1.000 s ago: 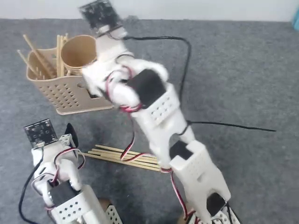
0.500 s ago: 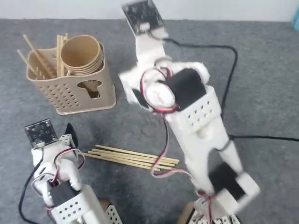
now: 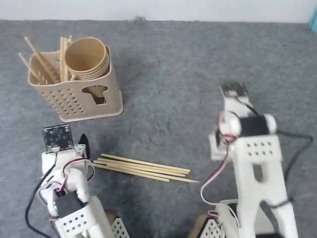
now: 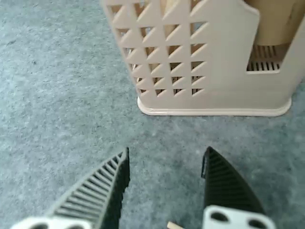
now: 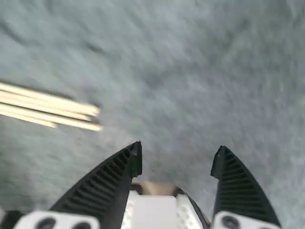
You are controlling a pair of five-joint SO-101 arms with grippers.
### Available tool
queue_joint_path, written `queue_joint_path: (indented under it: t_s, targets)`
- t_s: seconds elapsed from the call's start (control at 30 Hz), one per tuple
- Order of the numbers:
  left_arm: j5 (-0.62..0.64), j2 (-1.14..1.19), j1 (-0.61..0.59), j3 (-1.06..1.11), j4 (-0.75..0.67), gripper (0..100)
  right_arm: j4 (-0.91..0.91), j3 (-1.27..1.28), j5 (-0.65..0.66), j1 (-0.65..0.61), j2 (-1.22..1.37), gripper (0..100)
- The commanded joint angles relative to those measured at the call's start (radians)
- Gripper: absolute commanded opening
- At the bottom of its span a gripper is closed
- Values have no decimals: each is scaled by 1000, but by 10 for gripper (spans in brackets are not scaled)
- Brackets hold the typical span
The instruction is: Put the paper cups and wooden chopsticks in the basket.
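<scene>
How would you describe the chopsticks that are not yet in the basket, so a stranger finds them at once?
Start at the beige basket on the grey mat. In front of it, a bundle of chopsticks lies flat; those in the basket stand on end.

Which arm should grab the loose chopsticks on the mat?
Left, probably: the left gripper is open beside the near end of the chopsticks, with the basket straight ahead. The right gripper is open too, but farther from the basket.
</scene>
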Motion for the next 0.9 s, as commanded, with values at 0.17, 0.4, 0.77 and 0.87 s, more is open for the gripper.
queue_joint_path:
  t_s: [0.17,0.4,0.77,0.87]
  targets:
    - [-138,3,94,-4,41,235,-280,336,126,216,-151,248]
    - [-173,5,133,-4,60,235,-639,595,-51,271,-162,248]
    - [-175,5,172,-22,129,235,-671,624,-64,280,-177,248]
    - [-203,5,166,-31,140,236,-671,629,-64,280,-173,248]
